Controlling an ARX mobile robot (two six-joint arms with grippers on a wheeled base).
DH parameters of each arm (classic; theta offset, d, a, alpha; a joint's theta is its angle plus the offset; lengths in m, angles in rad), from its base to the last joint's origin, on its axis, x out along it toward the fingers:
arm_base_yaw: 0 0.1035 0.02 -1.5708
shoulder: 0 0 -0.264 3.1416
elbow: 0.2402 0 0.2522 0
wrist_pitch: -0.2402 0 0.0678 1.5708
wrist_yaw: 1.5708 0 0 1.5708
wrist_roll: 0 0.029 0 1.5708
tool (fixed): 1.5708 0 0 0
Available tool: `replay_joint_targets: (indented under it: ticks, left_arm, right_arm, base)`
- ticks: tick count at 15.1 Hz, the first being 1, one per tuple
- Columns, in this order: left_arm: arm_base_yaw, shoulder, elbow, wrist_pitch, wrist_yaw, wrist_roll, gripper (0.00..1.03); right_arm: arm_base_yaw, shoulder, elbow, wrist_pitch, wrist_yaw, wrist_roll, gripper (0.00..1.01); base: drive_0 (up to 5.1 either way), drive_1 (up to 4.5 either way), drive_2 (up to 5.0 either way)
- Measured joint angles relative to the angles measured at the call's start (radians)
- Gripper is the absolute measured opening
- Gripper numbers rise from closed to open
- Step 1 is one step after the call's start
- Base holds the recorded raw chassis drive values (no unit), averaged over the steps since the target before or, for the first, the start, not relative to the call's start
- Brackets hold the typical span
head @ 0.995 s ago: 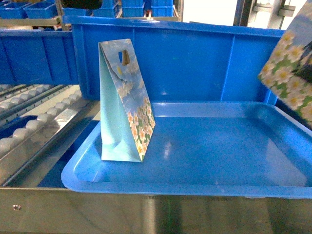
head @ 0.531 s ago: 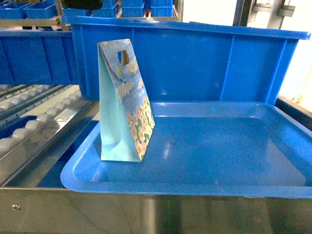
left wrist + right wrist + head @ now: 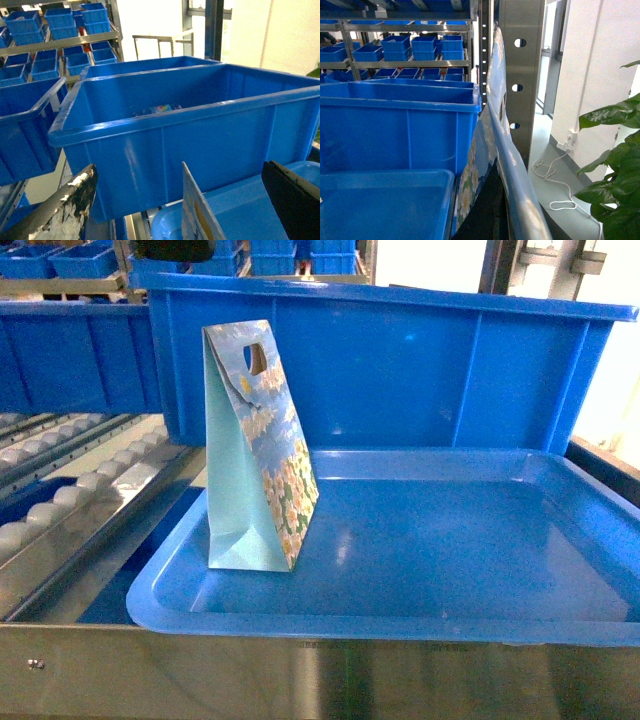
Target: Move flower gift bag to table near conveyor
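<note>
A flower gift bag (image 3: 258,455) stands upright at the left end of the blue tray (image 3: 420,615). In the left wrist view its top edge (image 3: 200,212) rises between the two wide-apart fingers of my open left gripper (image 3: 180,205), touching neither. Another flower gift bag (image 3: 476,160) fills the middle of the right wrist view, beside the tray's right rim, and my right gripper (image 3: 502,215) is shut on it. The conveyor (image 3: 70,500), with its sloping white rollers, runs to the left of the tray. The table's steel front is in view under the tray.
A deep blue bin (image 3: 400,370) stands directly behind the tray. More blue bins (image 3: 425,47) fill the shelves beyond. A steel post (image 3: 520,75) and a green plant (image 3: 615,165) lie to the right. A steel edge (image 3: 300,680) runs along the front.
The flowered bag that showed at the right edge of the head view a second ago has gone out of that view to the right. The bag standing in the tray has stayed put.
</note>
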Motion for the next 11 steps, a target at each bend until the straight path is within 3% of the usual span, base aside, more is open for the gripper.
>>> replay_joint_targets:
  ticks: [3,5,9,11]
  left_arm:
    - [-0.074,0.056,0.024,-0.034,-0.057,0.013,0.98]
    - [-0.100,0.104,0.024,-0.074,-0.113,-0.023,0.98]
    - [-0.116,0.163,0.072,-0.173,-0.090,-0.078,0.98]
    - [-0.098,0.178,0.089,-0.180,-0.090,-0.095,0.98]
  right_arm:
    - [0.000,0.000,0.000,0.000,0.000,0.000,0.02]
    - [0.000,0.000,0.000,0.000,0.000,0.000,0.02]
    - [0.000,0.000,0.000,0.000,0.000,0.000,0.02]
    - [0.000,0.000,0.000,0.000,0.000,0.000,0.02]
  base:
    - [0.0,0.00,0.0]
    - [0.0,0.00,0.0]
    - [0.0,0.00,0.0]
    - [0.0,0.00,0.0]
